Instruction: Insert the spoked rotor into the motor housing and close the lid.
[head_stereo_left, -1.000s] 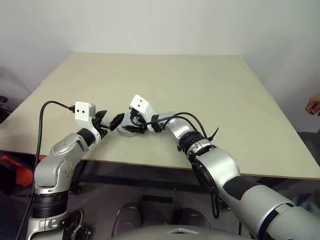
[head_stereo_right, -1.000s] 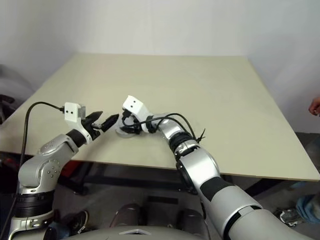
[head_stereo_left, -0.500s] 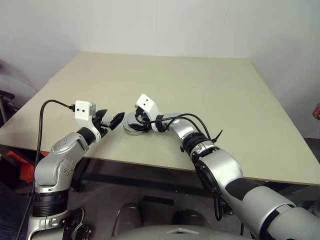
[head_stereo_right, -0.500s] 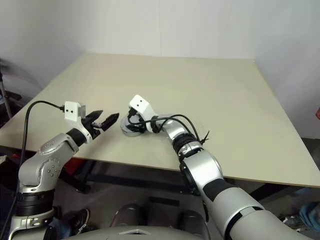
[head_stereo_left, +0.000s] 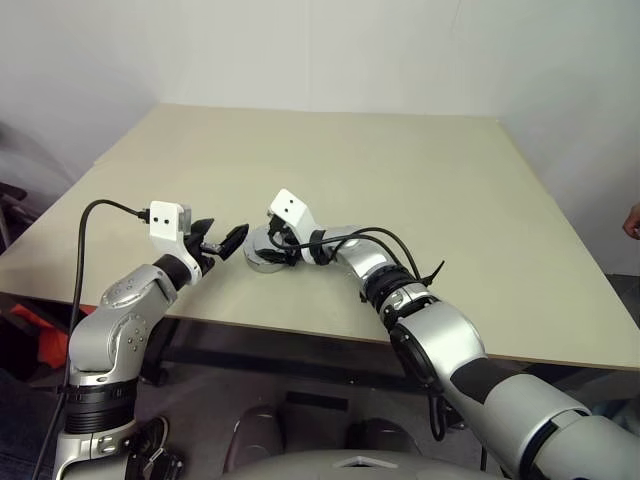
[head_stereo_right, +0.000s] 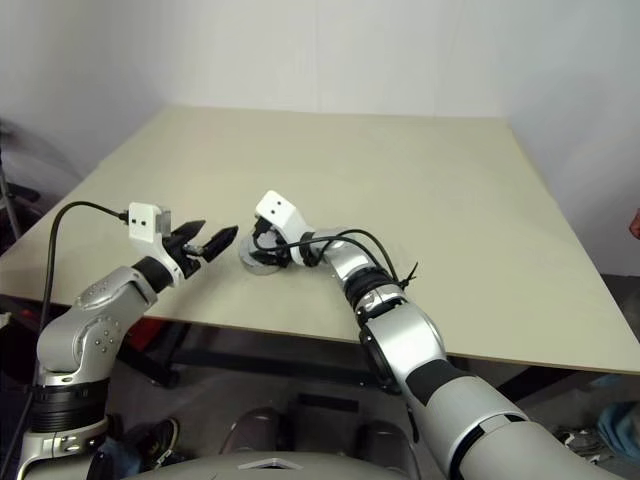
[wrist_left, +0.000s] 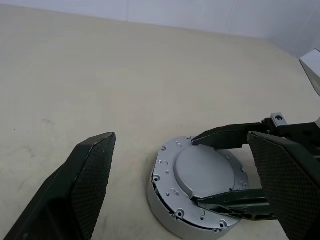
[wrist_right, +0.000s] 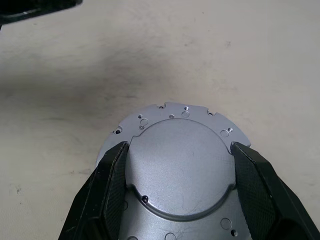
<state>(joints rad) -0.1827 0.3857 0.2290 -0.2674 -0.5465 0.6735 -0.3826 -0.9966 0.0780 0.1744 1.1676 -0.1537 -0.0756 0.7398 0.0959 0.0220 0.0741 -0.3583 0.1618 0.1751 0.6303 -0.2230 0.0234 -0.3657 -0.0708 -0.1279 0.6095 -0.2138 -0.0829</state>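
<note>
The motor housing (wrist_left: 162, 214), a short silver-grey cup, stands on the table near its front edge with the lid (wrist_right: 180, 175) lying flat on top. The lid shows as a grey disc with a raised round centre and small rim holes. My right gripper (wrist_right: 180, 147) reaches over it, its two black fingers pressed against either side of the raised centre. To the left of the housing, my left gripper (head_stereo_left: 222, 236) hovers level and open, aimed at it without touching. The spoked rotor is hidden.
The housing sits on a wide beige table (head_stereo_left: 400, 170), close to the front edge (head_stereo_left: 300, 330). A person's hand (head_stereo_left: 632, 220) shows at the far right, beyond the table. A black cable (head_stereo_left: 85, 260) loops from my left wrist.
The head camera's picture has hardly changed. Both grippers, the housing and the lid keep their places relative to each other.
</note>
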